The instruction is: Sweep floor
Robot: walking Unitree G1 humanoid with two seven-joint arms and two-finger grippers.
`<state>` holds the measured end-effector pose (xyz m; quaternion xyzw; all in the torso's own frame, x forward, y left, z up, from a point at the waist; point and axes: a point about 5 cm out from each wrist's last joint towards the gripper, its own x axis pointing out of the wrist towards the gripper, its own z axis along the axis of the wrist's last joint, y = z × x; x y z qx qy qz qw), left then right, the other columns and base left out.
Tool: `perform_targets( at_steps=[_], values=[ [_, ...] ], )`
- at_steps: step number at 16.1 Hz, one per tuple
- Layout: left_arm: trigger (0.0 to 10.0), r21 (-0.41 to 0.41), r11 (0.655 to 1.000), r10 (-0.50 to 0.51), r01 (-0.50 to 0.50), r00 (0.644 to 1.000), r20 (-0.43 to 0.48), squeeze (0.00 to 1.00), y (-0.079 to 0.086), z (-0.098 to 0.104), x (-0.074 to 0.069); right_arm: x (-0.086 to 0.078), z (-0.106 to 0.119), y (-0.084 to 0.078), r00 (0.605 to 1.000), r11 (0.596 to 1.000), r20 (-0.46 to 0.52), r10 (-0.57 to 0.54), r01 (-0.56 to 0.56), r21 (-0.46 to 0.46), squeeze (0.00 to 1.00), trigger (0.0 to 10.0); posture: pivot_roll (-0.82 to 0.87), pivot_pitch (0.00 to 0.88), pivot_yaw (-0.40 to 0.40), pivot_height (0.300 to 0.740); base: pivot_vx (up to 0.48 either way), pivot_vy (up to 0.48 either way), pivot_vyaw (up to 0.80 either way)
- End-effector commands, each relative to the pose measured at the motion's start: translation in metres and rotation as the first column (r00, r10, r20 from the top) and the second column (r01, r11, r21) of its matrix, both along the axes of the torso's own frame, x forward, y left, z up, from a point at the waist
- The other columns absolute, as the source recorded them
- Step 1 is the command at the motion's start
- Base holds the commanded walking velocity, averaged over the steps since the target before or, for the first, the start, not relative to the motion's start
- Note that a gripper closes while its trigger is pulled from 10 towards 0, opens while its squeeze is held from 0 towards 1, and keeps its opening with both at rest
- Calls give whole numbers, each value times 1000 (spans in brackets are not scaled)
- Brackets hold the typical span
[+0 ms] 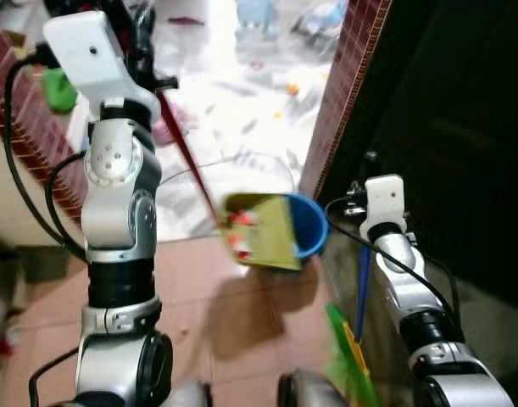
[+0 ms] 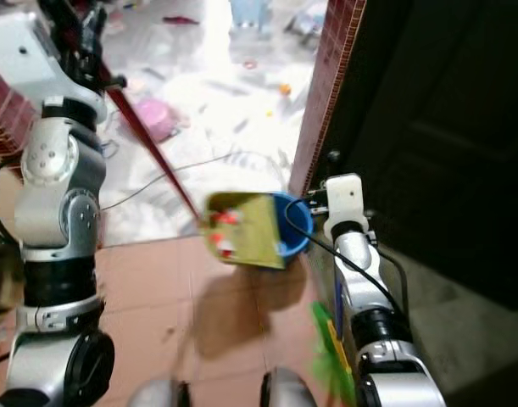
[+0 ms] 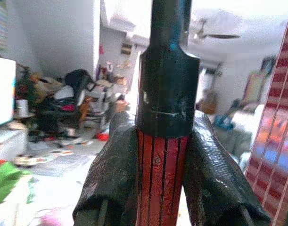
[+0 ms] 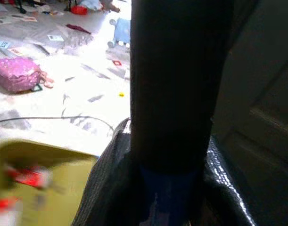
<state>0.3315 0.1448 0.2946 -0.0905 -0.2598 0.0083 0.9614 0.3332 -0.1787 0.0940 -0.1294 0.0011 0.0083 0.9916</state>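
Note:
My left gripper is raised high at the left and shut on the red dustpan handle, just below its black end. The handle slants down to the yellow dustpan, which is tilted against the rim of a blue bucket; red scraps lie in the pan. My right gripper is shut on the blue broom handle, low at the right beside the bucket. The broom's green bristles rest on the floor by my right side.
A brick pillar rises right behind the bucket, with a dark door to its right. A brick wall runs along the left. Litter, a thin cable and a pink bag lie on the pale floor beyond the terracotta tiles.

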Motion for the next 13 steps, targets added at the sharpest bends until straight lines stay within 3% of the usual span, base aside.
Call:
perform_targets(
  at_steps=[1, 6, 13],
  values=[
    [10000, -17, 1000, 14, -12, 994, 110, 0, 6, 19, -8, 5, 9, 8, 999, 999, 39, 34, -34, -8, 0, 10000, -27, 88, -31, 740, 409, 0, 0],
    [10000, 7, 999, 32, -33, 992, 123, 0, 7, 21, -6, 5, 9, 8, 998, 999, 38, 42, -42, -7, 0, 10000, -27, 85, -32, 740, 389, 0, 0],
    [10000, 173, 984, -2, -28, 985, 172, 0, -21, 5, -9, 5, 7, 8, 999, 999, 30, 42, -42, 1, 0, 10000, -27, 96, -46, 740, 0, 0, 0]
  ],
)
